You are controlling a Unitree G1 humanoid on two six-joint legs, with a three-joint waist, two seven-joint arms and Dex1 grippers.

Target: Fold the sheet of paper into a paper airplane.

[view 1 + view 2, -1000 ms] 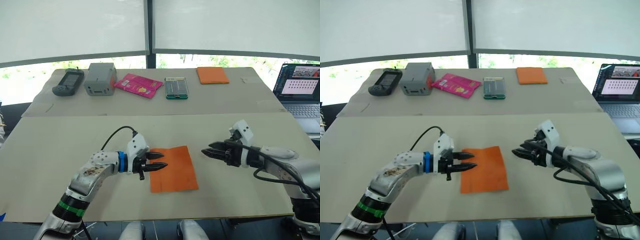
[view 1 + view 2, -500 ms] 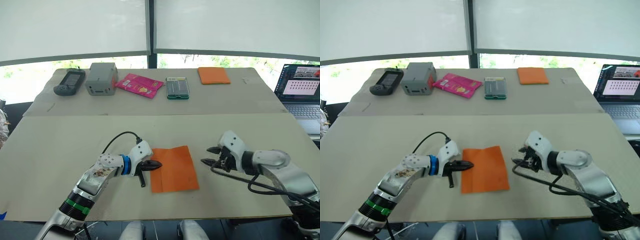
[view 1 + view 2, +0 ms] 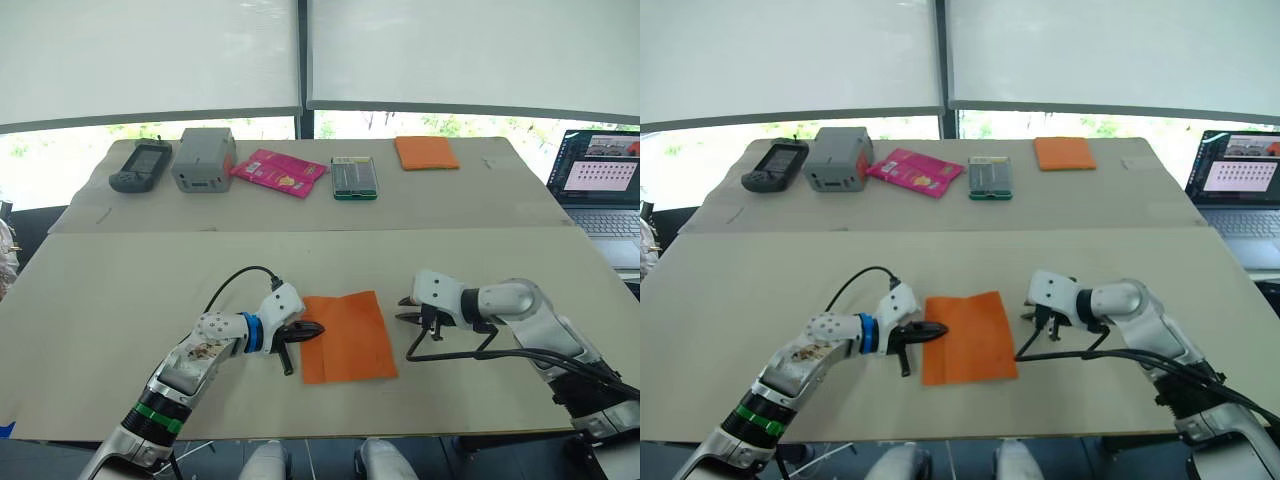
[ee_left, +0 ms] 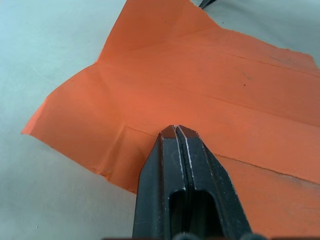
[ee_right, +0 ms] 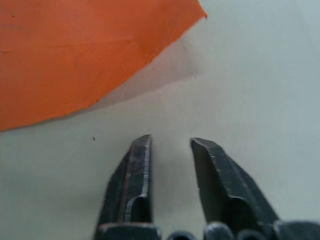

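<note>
The sheet of paper (image 3: 348, 338) lies flat on the near table, bright orange, with crease lines that show in the left wrist view (image 4: 165, 75). My left gripper (image 3: 310, 329) is shut, and its fingertips (image 4: 176, 131) rest on top of the sheet near its left edge. My right gripper (image 3: 405, 310) hovers low over the bare table just right of the sheet's far right corner (image 5: 75, 55). It is open by a narrow gap (image 5: 170, 142) with nothing between its fingers.
The far table holds a black handheld device (image 3: 138, 166), a grey box (image 3: 203, 157), a pink packet (image 3: 279, 170), a green-edged case (image 3: 354, 176) and a smooth orange rectangle (image 3: 426, 151). An open laptop (image 3: 603, 180) stands at the right.
My left gripper's fingers have gone from open to shut at the sheet's left edge. My right gripper has swung left, closer to the sheet's right edge. The sheet has not moved.
</note>
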